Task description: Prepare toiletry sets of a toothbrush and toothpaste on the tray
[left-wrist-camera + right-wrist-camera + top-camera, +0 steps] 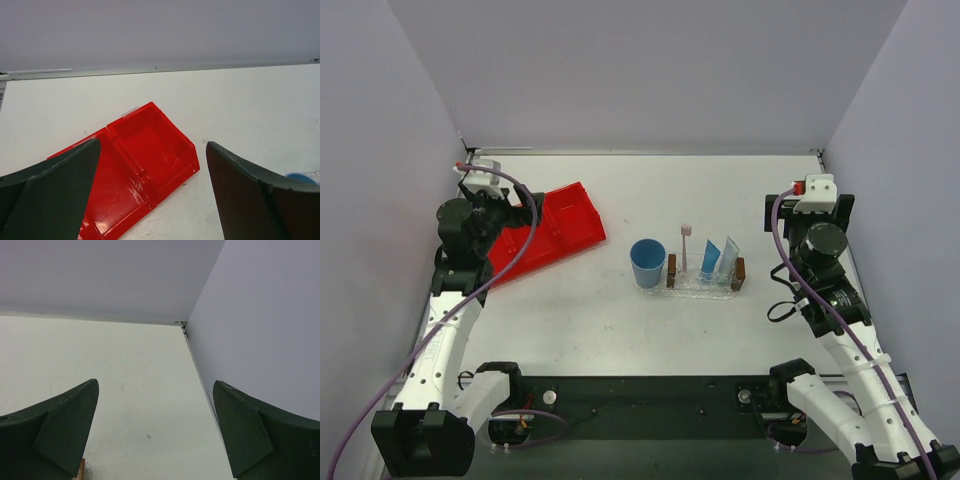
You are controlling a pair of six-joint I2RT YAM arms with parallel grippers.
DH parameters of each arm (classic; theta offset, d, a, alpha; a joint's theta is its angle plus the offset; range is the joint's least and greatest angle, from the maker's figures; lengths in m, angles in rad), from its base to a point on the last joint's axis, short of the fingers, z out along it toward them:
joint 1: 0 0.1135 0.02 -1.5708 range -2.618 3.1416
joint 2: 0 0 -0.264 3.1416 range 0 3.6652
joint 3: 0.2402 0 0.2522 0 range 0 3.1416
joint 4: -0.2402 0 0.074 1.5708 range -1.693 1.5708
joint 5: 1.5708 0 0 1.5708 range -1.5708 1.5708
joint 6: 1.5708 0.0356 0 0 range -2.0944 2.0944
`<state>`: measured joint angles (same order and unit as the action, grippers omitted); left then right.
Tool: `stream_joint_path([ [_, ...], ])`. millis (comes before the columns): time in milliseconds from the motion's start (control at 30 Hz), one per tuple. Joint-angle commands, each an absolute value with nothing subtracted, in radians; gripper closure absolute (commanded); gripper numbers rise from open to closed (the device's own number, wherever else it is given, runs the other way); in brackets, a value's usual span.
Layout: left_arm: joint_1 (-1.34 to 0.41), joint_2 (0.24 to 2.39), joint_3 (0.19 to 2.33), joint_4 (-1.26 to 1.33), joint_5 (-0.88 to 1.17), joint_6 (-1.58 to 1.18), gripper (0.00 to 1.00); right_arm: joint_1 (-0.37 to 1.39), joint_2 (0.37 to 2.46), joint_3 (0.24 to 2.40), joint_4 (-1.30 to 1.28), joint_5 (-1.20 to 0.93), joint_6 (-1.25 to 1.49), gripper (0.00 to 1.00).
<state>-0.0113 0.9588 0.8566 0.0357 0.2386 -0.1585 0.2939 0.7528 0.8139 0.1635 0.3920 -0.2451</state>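
Clear plastic with a dark brown block [672, 270] at each short end, your tray [703, 291] lies near the middle of the worktop [620, 320], its long axis running 9 to 3 o'clock. The toothbrush [685, 247] stands upright in it, a thin pale-pink stick with its small pinkish head at the top. At its 3 o'clock, the bright blue toothpaste tube [710, 259] and then the whitish toothpaste tube [728, 257] stand on end. A blue cup [647, 263] sits just beside the tray at 9 o'clock. Your left gripper [152, 145] gapes wide towards the red bin [145, 165], holding nothing. Your right gripper [156, 385] is equally spread and empty.
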Motion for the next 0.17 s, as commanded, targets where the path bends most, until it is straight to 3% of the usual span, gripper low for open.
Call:
stream_joint_path([
  [0,-0.006,0.939,0.853,0.094,0.229,-0.146,0.02,0.284,0.741,0.825,0.183,0.393,-0.230,0.09],
  [133,-0.006,0.940,0.854,0.095,0.230,-0.146,0.03,0.279,0.736,0.822,0.181,0.391,-0.230,0.09],
])
